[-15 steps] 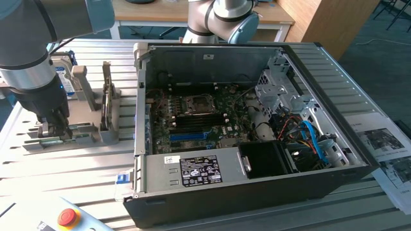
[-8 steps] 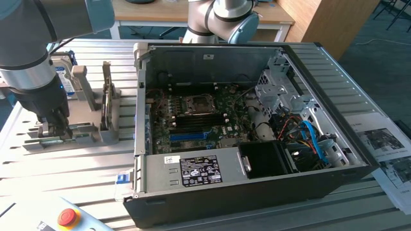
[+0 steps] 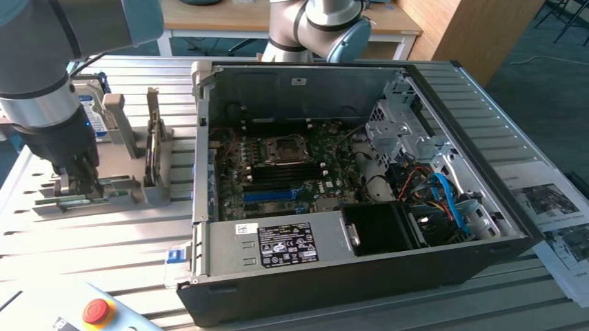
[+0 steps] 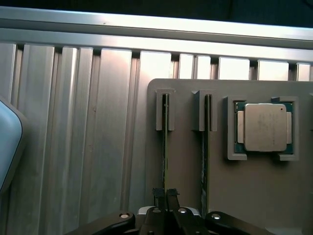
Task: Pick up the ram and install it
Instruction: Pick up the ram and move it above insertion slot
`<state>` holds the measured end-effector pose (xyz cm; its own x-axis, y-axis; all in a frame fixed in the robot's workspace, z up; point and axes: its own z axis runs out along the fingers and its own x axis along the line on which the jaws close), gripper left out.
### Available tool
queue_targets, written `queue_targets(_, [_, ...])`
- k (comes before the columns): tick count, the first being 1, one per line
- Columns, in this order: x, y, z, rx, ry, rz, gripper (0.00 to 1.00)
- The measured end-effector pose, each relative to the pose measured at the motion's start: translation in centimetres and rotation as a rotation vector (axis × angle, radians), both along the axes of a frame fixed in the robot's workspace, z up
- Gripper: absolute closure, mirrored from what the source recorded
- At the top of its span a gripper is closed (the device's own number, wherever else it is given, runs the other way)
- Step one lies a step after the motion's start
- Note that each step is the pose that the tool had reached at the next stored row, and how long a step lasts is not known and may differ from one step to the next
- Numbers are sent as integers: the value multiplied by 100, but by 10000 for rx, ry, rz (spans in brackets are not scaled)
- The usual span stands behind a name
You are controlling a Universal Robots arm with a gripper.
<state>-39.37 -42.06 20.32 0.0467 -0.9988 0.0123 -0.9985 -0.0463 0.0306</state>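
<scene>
The ram point(image 4: 165, 147) stands on edge in a slot of a grey holder plate point(image 4: 254, 191), a thin green stick seen from above. My gripper point(image 4: 165, 196) is down over the middle of it, its dark fingertips point(image 4: 158, 195) shut against both faces of the stick. A second stick point(image 4: 205, 147) stands in the neighbouring slot. In the exterior view my gripper point(image 3: 78, 185) reaches down onto the holder point(image 3: 129, 193) at the exterior view's left, beside the open computer case point(image 3: 368, 276). Black memory slots point(image 3: 274, 195) show on the motherboard point(image 3: 276, 172) inside.
A square silver processor point(image 4: 264, 126) lies in a pocket of the holder plate beside the sticks. Upright parts point(image 3: 152, 138) stand on the holder between my arm and the case wall. A red stop button point(image 3: 96, 312) sits at the near edge. Printed sheets point(image 3: 552, 207) lie to the case's right.
</scene>
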Motion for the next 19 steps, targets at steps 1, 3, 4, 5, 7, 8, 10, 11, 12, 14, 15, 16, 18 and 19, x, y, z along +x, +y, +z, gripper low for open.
queue_targets(1, [0, 0, 8, -1, 1, 0, 88])
queue_targets(3, [0, -1, 31, 0, 1, 0, 88])
queue_targets(4, [0, -1, 45, -1, 1, 0, 88])
queue_targets(5, [0, -1, 61, -1, 1, 0, 88])
queue_targets(7, [0, -1, 97, -1, 1, 0, 88])
queue_targets(8, [0, -1, 116, 0, 0, 0, 88])
queue_targets(10, [0, -1, 150, 0, 1, 0, 88])
queue_targets(11, [0, -1, 166, -1, 1, 0, 88])
queue_targets(12, [0, -1, 181, -1, 1, 0, 88])
queue_targets(14, [0, -1, 211, 0, 0, 0, 88])
queue_targets(15, [0, -1, 226, 0, 0, 0, 88])
queue_targets(16, [0, -1, 241, -1, 1, 0, 88])
queue_targets(18, [0, -1, 271, -1, 0, 0, 88])
queue_targets(19, [0, -1, 286, -1, 1, 0, 88])
